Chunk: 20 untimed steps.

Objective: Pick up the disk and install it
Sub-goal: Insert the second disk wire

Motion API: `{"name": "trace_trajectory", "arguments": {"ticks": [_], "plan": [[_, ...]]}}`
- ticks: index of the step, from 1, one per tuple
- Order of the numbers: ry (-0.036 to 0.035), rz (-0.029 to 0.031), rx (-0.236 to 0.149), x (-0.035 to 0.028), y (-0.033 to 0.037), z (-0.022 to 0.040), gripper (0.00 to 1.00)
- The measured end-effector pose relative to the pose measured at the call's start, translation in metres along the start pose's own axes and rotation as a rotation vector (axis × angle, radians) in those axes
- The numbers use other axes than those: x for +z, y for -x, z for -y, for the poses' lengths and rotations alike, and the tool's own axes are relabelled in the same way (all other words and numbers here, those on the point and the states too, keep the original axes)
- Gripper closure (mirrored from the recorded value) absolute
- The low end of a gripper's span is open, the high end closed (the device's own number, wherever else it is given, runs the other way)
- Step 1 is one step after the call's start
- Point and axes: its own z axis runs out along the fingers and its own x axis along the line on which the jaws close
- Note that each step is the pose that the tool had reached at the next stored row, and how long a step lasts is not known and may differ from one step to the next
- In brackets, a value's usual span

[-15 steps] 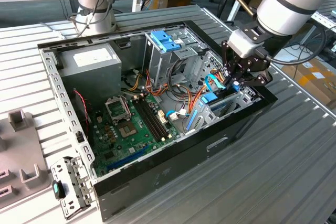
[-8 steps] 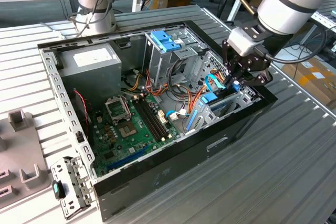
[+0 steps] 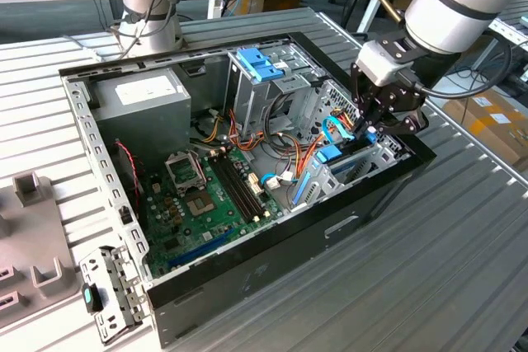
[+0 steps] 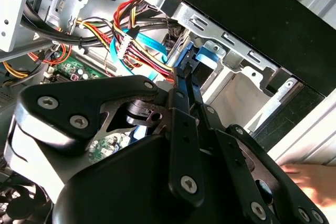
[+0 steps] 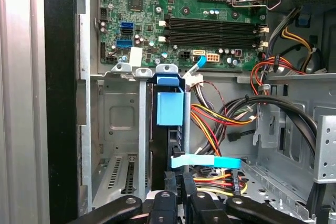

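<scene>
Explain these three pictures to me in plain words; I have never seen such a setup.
A robot arm is working inside an open computer case that lies on a slatted metal table. One picture comes from a camera off the arm; the other two come from cameras riding near its wrist. The arm's claw is down at the drive bay in the case's corner, closed on the disk, which stands edge-on in a slot there. Nearby are the green motherboard and bundles of coloured cables.

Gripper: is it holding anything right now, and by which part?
Yes. The gripper is shut on the disk, pinching its near edge as it stands in the drive bay.
</scene>
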Motion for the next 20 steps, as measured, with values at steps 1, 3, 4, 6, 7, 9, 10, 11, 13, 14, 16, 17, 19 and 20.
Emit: {"name": "trace_trajectory", "arguments": {"ticks": [1,3,4,6,7,9,10,11,13,14,16,17,19,20], "plan": [[0.0,-0.0001,0.0,0.0,0.0,0.0,0.84],[-0.0001,0.0001,0.0,0.0001,0.0,-0.0002,0.84],[0.0,0.0001,0.0,0.0001,0.0,-0.0003,0.84],[0.0,0.0,0.0,0.0003,0.0,-0.0008,0.84],[0.0,0.0,0.0,0.0005,0.0,-0.0008,0.84],[0.0003,-0.0002,0.001,0.0017,-0.0002,-0.0009,0.84],[0.0004,-0.0001,0.001,0.002,-0.0003,-0.0009,0.84],[0.0004,0.0,0.001,0.0022,-0.0005,-0.001,0.84],[0.0004,-0.0001,0.001,0.0023,-0.0008,-0.001,0.84],[0.0003,0.0,0.001,0.003,-0.0008,-0.001,0.84],[0.0003,-0.0002,0.002,0.0039,-0.001,-0.0012,0.84],[0.0004,-0.0002,0.002,0.0042,-0.001,-0.0012,0.84],[0.0004,-0.0003,0.002,0.0045,-0.001,-0.0012,0.84],[0.0003,-0.0002,0.002,0.0046,-0.001,-0.0012,0.84]]}}
